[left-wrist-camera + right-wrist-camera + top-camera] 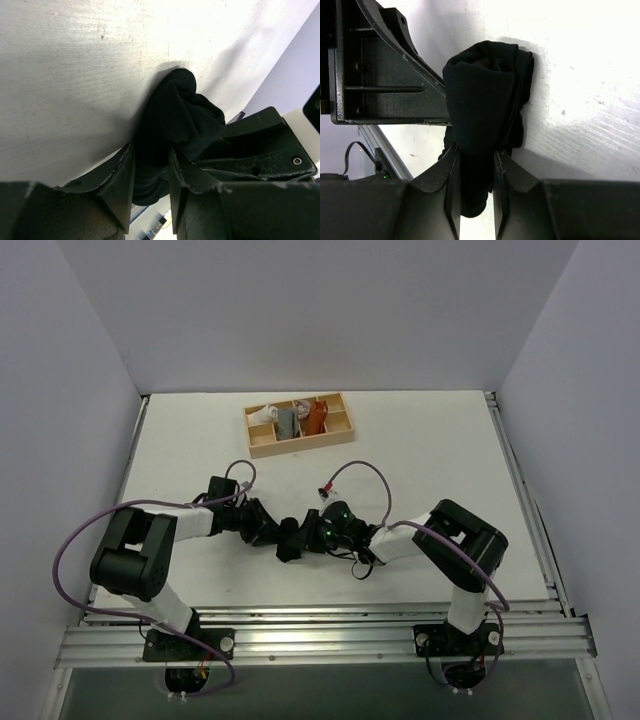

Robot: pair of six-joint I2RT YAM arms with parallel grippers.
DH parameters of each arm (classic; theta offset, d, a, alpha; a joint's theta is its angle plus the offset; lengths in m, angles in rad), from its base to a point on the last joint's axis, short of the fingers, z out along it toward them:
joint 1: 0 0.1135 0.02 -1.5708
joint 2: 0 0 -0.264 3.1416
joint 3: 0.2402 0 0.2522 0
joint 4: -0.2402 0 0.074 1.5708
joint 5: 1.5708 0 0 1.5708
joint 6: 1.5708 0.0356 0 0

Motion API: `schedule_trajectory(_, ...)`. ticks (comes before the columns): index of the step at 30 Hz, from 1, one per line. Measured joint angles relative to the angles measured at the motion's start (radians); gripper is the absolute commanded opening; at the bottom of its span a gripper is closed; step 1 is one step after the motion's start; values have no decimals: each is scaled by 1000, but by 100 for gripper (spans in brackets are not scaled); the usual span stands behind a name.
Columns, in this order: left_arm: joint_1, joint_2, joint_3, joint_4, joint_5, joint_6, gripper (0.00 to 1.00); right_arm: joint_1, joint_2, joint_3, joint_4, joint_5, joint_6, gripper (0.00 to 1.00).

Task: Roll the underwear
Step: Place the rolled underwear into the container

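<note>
Held off both ends at once. Seen from above, lies low in the middle of the bench (400,455), close to its near edge and well apart from the tray (305,447) at the far side: underwear (293,540), bunched into one thick black wad.

Clamped in the left claw (150,165), with cloth filling the gap between its fingers (122,175) and bulging out past the tips onto the bench. Clamped likewise in the right claw (474,160), with a folded, partly rolled end standing out ahead of its fingers (451,175). Neither claw spread, neither empty; both pinching cloth.

Runs between the claws, roughly square to the bench's near edge, with the right claw sitting a little nearer the arm bases. Points each claw in from the side, across that long axis, tip toward tip, close enough that the left claw's body fills the top left of the right wrist view. No arm nearer than the other: both touching.

Looks about midway, gathered but loose and uneven, not yet a tidy roll. Probably calls for turning the wad about that claw-to-claw line, or freeing one end while pinning the other; risks unrolling if both let go together.
</note>
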Motion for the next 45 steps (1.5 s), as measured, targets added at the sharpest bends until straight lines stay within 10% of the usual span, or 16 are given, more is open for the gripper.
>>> schedule_trajectory(10, -3, -26, 77, -181, -69, 32, 41, -5, 1, -47, 94, -12, 15, 0)
schedule_trajectory(28, 49, -321, 172, -498, -318, 77, 43, -92, -146, 261, -483, 93, -398, 0)
schedule_trajectory(45, 49, -439, 70, -502, -225, 49, 43, -519, 230, 1111, -825, 163, -734, 0)
